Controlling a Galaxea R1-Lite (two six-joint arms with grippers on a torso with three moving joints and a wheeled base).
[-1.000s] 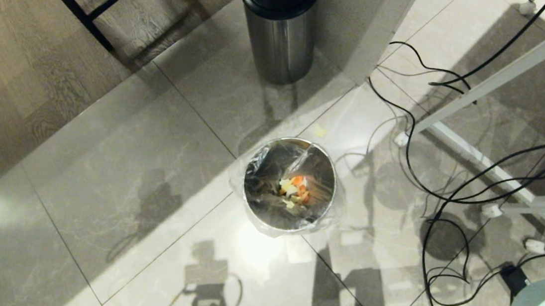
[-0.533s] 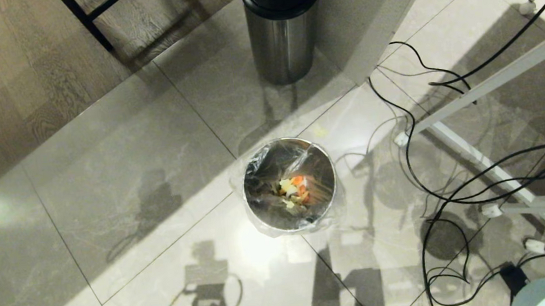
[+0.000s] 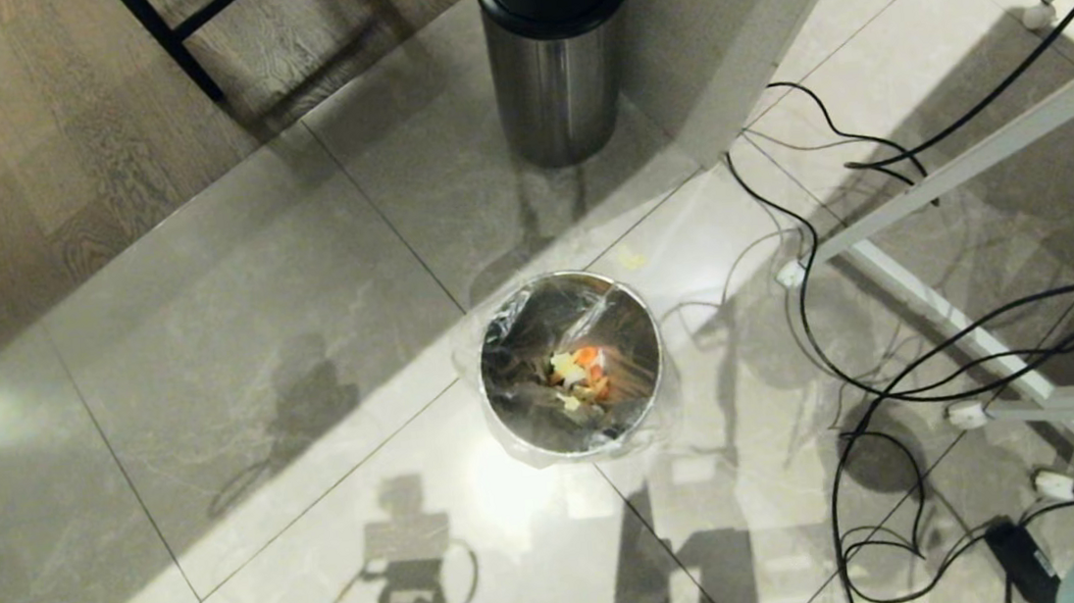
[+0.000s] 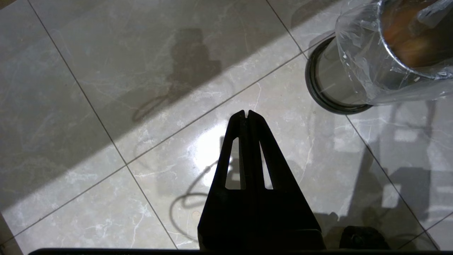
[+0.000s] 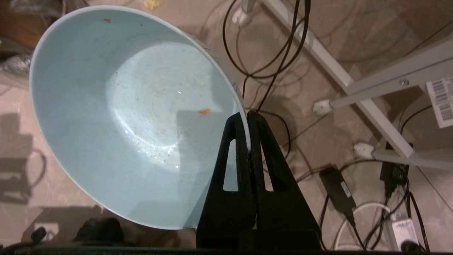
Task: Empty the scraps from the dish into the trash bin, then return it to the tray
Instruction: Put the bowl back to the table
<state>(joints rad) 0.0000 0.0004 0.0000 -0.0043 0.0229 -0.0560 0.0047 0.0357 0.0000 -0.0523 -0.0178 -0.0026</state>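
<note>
We pinch the dish (image 5: 116, 117) by its rim in our right tool (image 5: 247, 118), scraps (image 3: 579, 376) already in the trash bin (image 3: 508, 413), left tool (image 4: 246, 115) closed and idle.

The head view looks steeply down from high up onto the tiled floor (image 3: 240, 389), with the trash bin (image 3: 571, 365) near its centre. The left wrist view sits much lower and closer, facing down past its claw (image 4: 246, 114) at the same floor and bin (image 4: 357, 67). The right wrist view faces down past its claw (image 5: 246, 115) into the dish (image 5: 134, 117), close up, with cables (image 5: 269, 56) beyond; the head view shares those cables (image 3: 859, 369).
</note>
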